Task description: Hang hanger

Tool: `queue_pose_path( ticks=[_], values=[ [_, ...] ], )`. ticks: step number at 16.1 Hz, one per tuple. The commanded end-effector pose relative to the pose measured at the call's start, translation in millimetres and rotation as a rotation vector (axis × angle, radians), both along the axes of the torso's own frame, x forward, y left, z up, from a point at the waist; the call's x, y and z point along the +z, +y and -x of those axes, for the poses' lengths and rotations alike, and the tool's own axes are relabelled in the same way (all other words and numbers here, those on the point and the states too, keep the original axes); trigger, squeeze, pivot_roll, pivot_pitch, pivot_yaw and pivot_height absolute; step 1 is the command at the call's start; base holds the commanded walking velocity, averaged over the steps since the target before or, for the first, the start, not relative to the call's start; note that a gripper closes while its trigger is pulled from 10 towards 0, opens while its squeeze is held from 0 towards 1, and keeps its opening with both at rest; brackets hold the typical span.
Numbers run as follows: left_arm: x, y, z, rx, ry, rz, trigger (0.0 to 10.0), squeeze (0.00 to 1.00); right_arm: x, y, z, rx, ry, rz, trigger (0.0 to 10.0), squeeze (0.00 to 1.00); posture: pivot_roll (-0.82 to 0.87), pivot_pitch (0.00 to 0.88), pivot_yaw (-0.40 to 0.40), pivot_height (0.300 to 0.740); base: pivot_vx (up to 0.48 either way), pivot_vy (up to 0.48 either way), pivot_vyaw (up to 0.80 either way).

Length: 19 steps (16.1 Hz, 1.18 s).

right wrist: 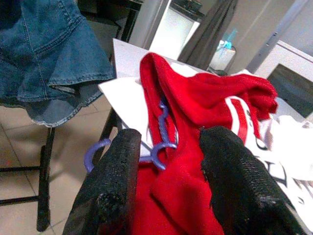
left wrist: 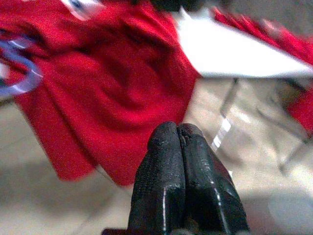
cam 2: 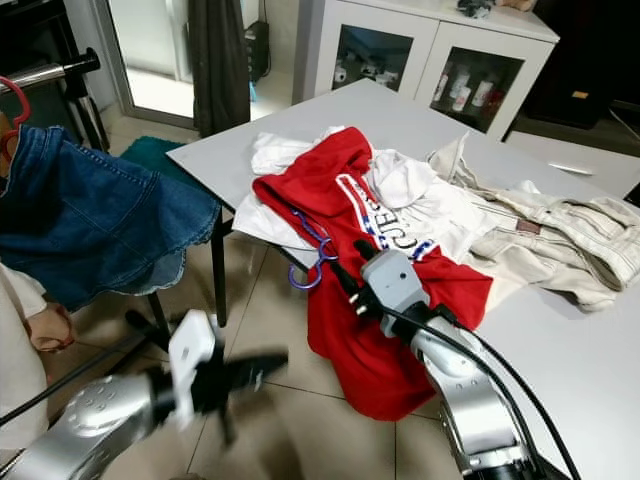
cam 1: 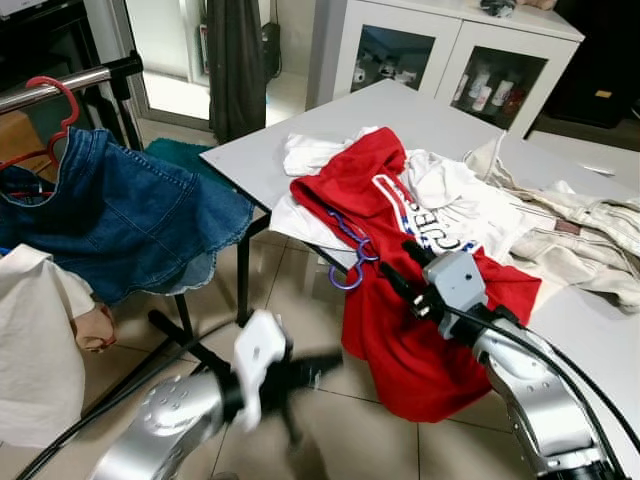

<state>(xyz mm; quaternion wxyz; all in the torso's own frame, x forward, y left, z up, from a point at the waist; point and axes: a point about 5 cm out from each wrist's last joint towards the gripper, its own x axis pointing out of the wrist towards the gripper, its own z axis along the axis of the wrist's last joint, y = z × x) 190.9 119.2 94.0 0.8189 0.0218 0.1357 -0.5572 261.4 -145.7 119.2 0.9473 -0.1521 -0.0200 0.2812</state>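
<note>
A purple hanger pokes its hook out of the neck of a red shirt that drapes over the edge of the grey table. My right gripper hovers open just behind that hook, fingers spread apart with the hanger's neck between them in the right wrist view, touching nothing. Low over the floor, my left gripper is blurred, fingers pressed together and empty, pointing at the hanging red cloth. At the far left runs a metal clothes rail.
On the rail hang a denim garment on a red hanger and a white garment. White shirts and a beige jacket lie on the table. A white glass-door cabinet stands behind.
</note>
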Motion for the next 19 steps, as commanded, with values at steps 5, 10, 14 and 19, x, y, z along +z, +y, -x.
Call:
queue_pose_path(
  ticks=[5, 10, 14, 19],
  values=[
    [-9.5, 45.7, -38.3, 0.202, -0.091, -0.084, 10.0, 0.00, -0.3, -11.2, -4.3, -0.074, -0.037, 0.016, 10.0, 0.00, 0.02, 0.000, -0.094, 0.740, 0.000, 0.000, 0.00],
    [8.4, 52.5, -88.1, 0.594, -0.176, 0.108, 10.0, 0.00, -2.4, -1.8, -12.2, -0.048, -0.043, 0.011, 10.0, 0.00, 0.03, 0.000, -0.098, 0.740, 0.000, 0.000, 0.00],
    [-2.4, 28.3, -97.1, 0.607, -0.195, 0.037, 10.0, 0.00, -16.9, 8.1, -18.5, -0.032, 0.005, 0.058, 10.0, 0.00, 0.03, 0.000, -0.090, 0.740, 0.000, 0.000, 0.00],
    [-4.9, 15.3, -109.7, 0.669, -0.215, 0.019, 10.0, 0.00, -27.9, 13.0, -36.5, -0.163, 0.004, 0.177, 10.0, 0.00, 0.03, 0.000, -0.081, 0.740, 0.000, 0.000, 0.00]
  ],
)
